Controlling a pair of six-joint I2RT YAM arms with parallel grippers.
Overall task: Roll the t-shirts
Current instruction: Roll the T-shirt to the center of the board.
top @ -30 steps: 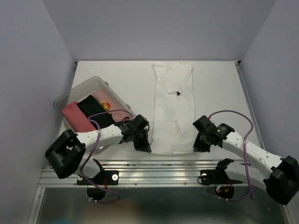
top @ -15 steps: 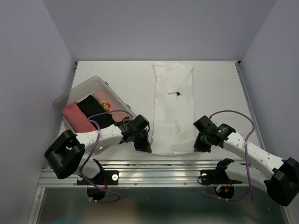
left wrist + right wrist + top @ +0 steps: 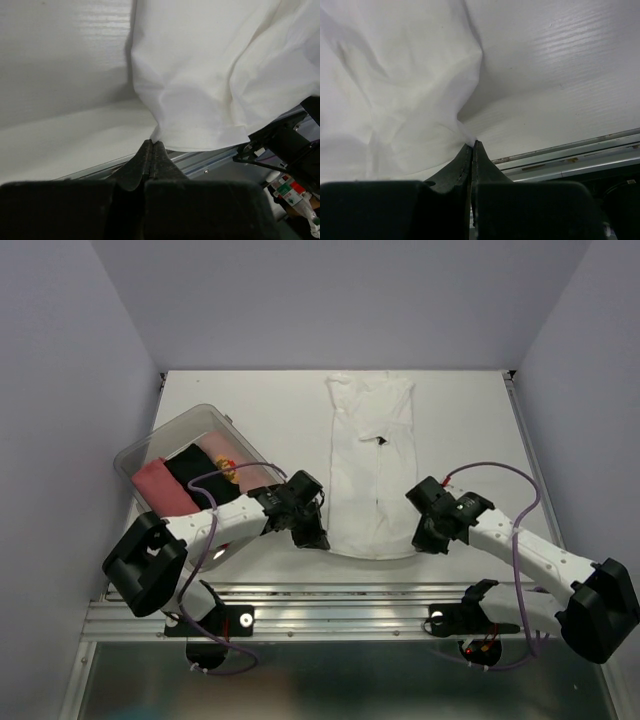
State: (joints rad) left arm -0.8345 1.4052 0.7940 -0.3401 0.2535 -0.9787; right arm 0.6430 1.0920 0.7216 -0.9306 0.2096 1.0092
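A white t-shirt, folded into a long strip with a small dark neck label, lies on the table from back to front. My left gripper is shut on its near left hem corner. My right gripper is shut on its near right hem corner. Both corners are raised a little off the table, and the near hem sags between them. Salmon-pink, black and red/yellow-print shirts lie folded in the tub.
A clear plastic tub stands at the left of the table, beside my left arm. A metal rail runs along the table's near edge, just on the near side of both grippers. Walls close in the table on three sides.
Both grippers have moved away from the near edge toward the back, carrying the white shirt's hem corners with them. The hem has lifted and drawn up the table.
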